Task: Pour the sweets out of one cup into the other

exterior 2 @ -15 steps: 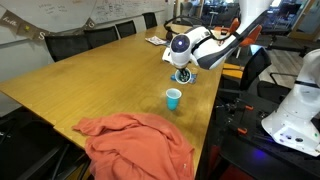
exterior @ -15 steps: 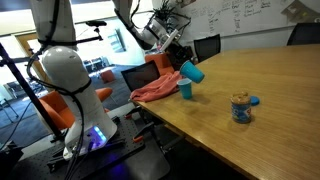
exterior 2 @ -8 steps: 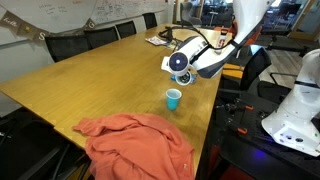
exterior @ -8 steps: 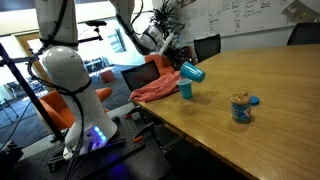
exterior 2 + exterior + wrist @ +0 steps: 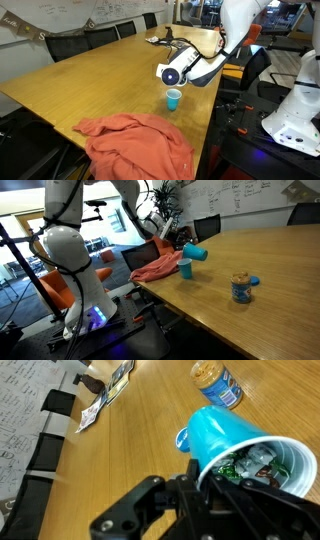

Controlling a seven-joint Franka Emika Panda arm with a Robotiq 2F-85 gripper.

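No legible txt; whiteboard scribbles & jar label too blurry.

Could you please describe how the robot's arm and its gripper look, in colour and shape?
The arm has smooth, rounded white segments. The gripper is black, built of angular linked bars. A thin dark cable loops near the wrist.

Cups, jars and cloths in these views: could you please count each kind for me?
Cups: 2, a tipped cup and a standing cup
Jar: 1
Cloth: 1
Total: 4
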